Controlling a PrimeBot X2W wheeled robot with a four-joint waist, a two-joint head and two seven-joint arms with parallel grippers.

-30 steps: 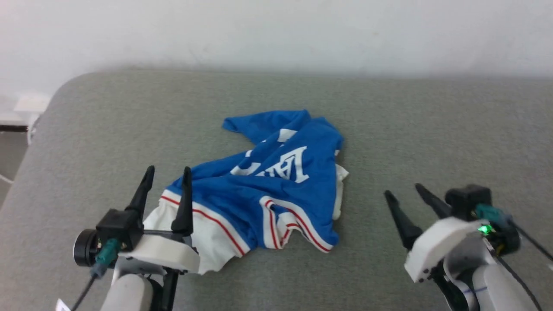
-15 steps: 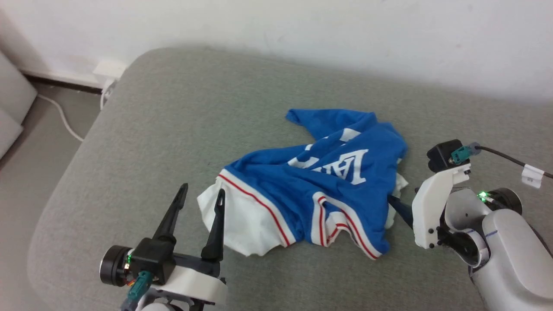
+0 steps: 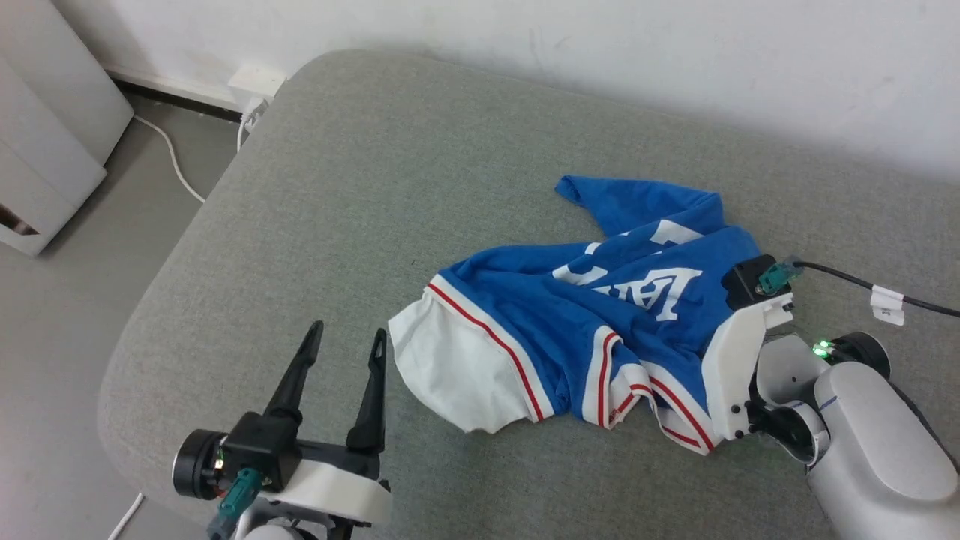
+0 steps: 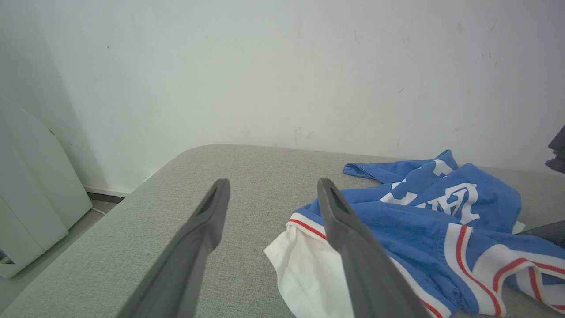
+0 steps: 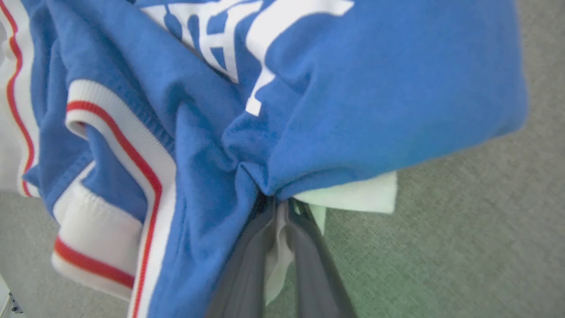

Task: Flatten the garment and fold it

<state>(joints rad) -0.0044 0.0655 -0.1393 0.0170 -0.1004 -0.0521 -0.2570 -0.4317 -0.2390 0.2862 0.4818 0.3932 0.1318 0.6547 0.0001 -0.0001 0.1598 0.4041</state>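
The royal-blue garment (image 3: 570, 315) lies crumpled on the grey cushion, its white lettering facing up and a white sleeve with red-striped trim spread toward the front left. In the right wrist view my right gripper (image 5: 278, 203) is shut on the garment (image 5: 309, 110), pinching a blue fold and white fabric at its right edge. The head view has my right wrist housing (image 3: 739, 360) covering those fingers. My left gripper (image 3: 345, 341) stands open just left of the white sleeve without touching it. From the left wrist, the garment (image 4: 419, 212) lies right of my open left gripper (image 4: 269, 194).
The grey cushion (image 3: 360, 187) has a rounded left edge and corner, with floor beyond. A white cabinet (image 3: 52, 135) and a white cable (image 3: 176, 161) are on the floor at left. A white wall (image 3: 600, 45) runs behind. A black cable (image 3: 862, 285) trails from my right wrist.
The head camera has turned, shifting the whole picture right. My right gripper went in to the garment's right edge and shut on it. My left gripper shifted sideways beside the white sleeve.
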